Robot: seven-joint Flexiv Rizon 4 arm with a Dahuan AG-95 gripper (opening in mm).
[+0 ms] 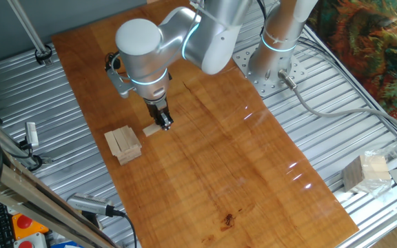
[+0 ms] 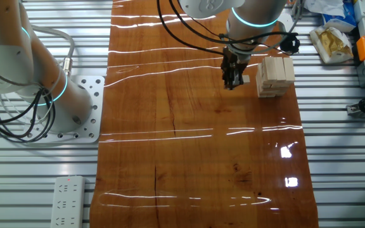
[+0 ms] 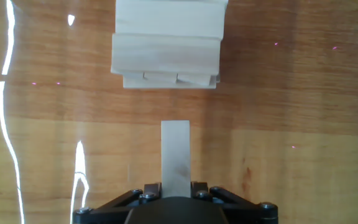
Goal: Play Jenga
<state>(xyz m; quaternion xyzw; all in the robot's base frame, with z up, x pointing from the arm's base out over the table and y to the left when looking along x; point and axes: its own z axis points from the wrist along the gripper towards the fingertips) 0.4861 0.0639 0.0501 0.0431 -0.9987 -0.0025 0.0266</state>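
The Jenga stack (image 1: 123, 145) is a low pile of pale wood blocks on the left part of the wooden table (image 1: 212, 158). It also shows in the other fixed view (image 2: 275, 76) and at the top of the hand view (image 3: 166, 50). One loose block (image 3: 175, 155) lies flat just short of the stack, with its long side pointing at it. It shows beside the fingers in both fixed views (image 1: 150, 130) (image 2: 245, 79). My gripper (image 3: 175, 186) is low at the table, its jaws against both sides of the loose block's near end. It shows in both fixed views (image 1: 163, 124) (image 2: 232, 81).
My arm's base (image 1: 271, 65) is bolted at the table's far edge. A larger pale cube-shaped bundle (image 1: 366, 172) sits off the table on the metal slats. A power strip (image 2: 65, 199) and cables lie on the slats beside the table.
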